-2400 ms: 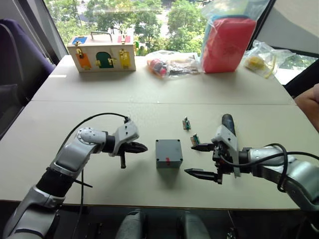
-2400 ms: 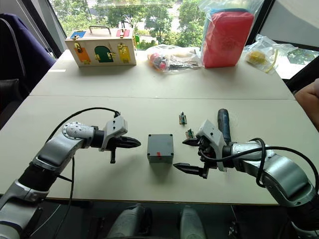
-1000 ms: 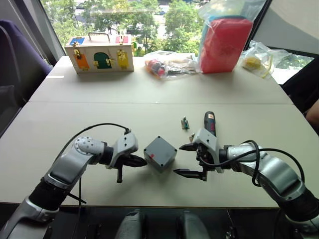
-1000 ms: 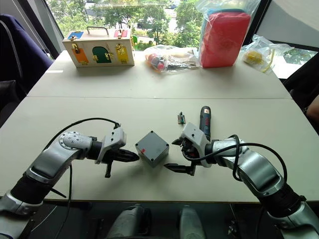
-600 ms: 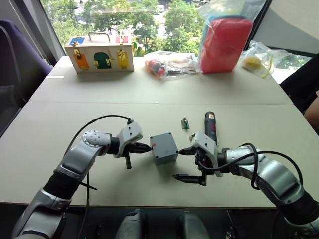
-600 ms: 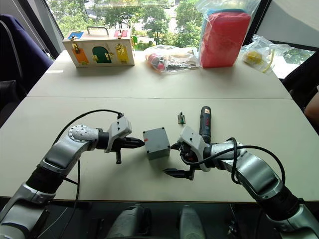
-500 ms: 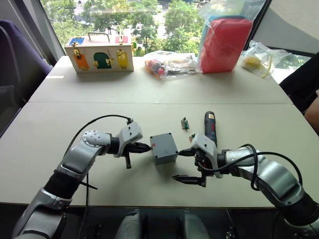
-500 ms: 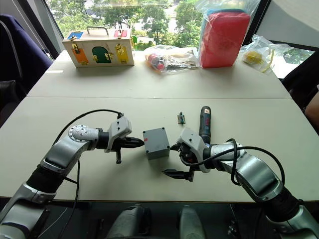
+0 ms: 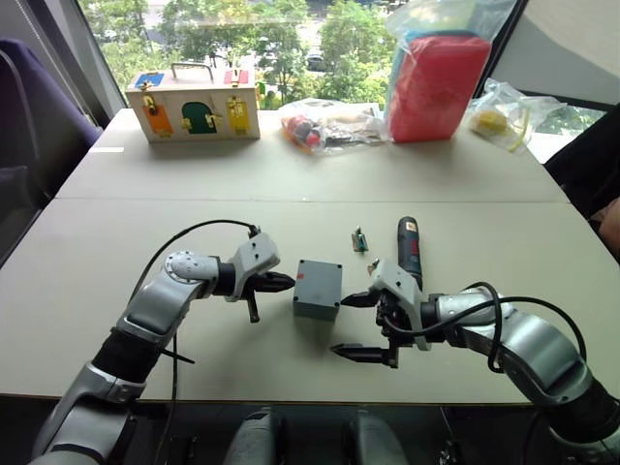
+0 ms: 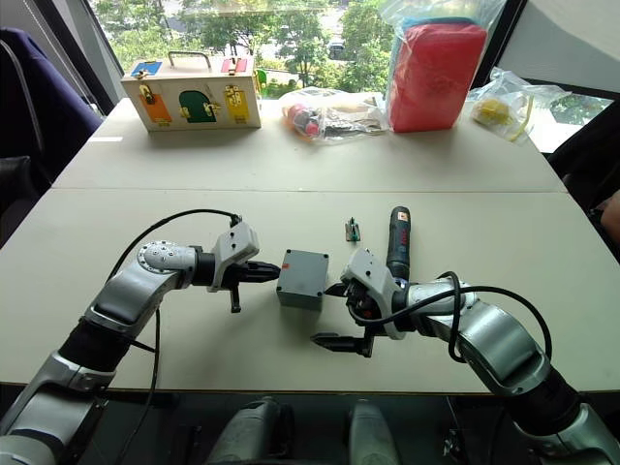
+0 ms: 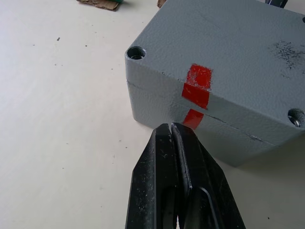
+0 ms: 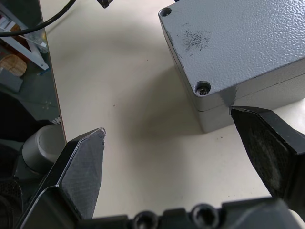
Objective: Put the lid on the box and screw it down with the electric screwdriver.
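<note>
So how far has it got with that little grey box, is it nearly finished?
The lid already sits on the box; a seam runs round the side. Right now the left gripper, closed, points at the box's red-marked side, and the open right gripper has one fingertip at the opposite side. The screwdriver lies untouched on the table, so picking it up and the screwing look left to do.

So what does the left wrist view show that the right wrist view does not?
Left wrist view: the red mark across the seam between lid and box, with the left gripper, jaws shut, at that side.

Right wrist view: the right gripper, jaws wide open, one finger at the box's corner, and the table's edge.

Both: the lid already sitting on the box, with its corner screw holes.
</note>
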Robot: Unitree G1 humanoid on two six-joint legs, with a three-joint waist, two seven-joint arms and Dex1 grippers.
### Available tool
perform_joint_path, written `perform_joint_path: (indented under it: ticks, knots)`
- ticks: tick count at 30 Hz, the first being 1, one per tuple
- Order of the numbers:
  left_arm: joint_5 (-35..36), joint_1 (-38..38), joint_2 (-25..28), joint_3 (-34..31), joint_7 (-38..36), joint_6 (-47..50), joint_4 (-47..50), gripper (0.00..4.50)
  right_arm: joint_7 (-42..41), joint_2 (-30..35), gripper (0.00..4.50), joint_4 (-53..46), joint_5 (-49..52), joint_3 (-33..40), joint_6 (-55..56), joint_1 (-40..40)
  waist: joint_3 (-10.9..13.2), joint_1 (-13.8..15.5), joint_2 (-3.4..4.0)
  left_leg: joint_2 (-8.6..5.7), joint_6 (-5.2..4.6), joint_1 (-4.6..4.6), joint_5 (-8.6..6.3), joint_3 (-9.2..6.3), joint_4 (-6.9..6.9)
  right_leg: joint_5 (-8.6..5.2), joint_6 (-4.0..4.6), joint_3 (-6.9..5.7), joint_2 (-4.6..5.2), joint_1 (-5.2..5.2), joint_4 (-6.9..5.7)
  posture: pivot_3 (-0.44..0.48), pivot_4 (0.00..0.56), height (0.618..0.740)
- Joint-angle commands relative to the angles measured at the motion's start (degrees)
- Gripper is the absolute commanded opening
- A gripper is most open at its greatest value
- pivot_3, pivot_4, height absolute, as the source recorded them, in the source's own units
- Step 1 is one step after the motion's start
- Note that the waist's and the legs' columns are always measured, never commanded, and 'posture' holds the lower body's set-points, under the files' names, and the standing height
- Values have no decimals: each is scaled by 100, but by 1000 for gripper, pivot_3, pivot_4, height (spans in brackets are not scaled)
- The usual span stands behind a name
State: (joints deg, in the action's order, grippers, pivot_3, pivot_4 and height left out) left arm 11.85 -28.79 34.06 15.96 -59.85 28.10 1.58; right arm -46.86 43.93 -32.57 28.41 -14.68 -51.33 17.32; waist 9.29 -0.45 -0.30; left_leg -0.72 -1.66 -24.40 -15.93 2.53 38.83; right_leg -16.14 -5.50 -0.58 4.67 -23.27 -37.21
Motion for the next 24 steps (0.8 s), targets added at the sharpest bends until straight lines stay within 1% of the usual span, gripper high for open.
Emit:
perform_joint_path:
  ticks: [1, 4, 6, 8, 10, 15, 21, 24]
  knots:
    - [152, 82, 248, -205, -184, 75, 368, 0, -94, 266, 4492, -157, 65, 515, 92, 69, 0, -5, 0, 0, 0, 0, 0, 0, 0, 0, 0, 0, 0, 0, 1, 0, 150, 740]
    - [284, 144, 456, -296, -344, 186, 494, 0, -112, 409, 4492, 92, 68, 917, 173, 160, 0, -8, 0, 0, 0, 0, 0, 0, 0, 0, 0, 0, 0, 0, 1, 0, 150, 740]
    - [329, 148, 499, -324, -378, 242, 535, 0, -28, 403, 4492, 276, -20, 989, 189, 209, 0, -6, 0, 1, 1, 1, 0, -1, 0, 0, 0, 1, 1, 0, 0, 0, 150, 740]
    - [356, 154, 531, -327, -427, 281, 583, 0, 251, 336, 4492, 569, -301, 930, 188, 316, -1, -1, 0, 1, 1, 1, 0, -1, 0, 0, 0, 1, 2, 1, 1, 0, 150, 740]
    - [371, 144, 547, -325, -447, 309, 625, 0, 594, 130, 4492, 893, -447, 919, 24, 494, -1, -12, 0, 0, 0, 1, 0, -1, 0, 0, 0, 1, 3, 1, 2, 0, 150, 740]
    - [473, 171, 553, -279, -513, 454, 806, 0, 1192, -555, 4492, 1230, -192, 1187, -935, 866, -1, -1, 1, 0, 3, 0, 1, 0, -2, 0, 1, 1, 2, -4, -2, 0, 150, 740]
    - [580, 286, 470, -240, -487, 575, 1094, 0, 1568, -838, 4492, 1265, -222, 1316, -1350, 1013, -1, -15, 1, -1, 2, -1, 1, 1, -2, 0, 0, 2, 2, -2, -1, 0, 150, 740]
    - [654, 298, 433, -251, -470, 662, 1219, 0, 1716, -875, 3814, 1344, -312, 1299, -1387, 1081, -1, -15, 1, -1, 1, -1, 1, 1, -2, 0, 0, 2, 2, -2, -2, 0, 150, 740]
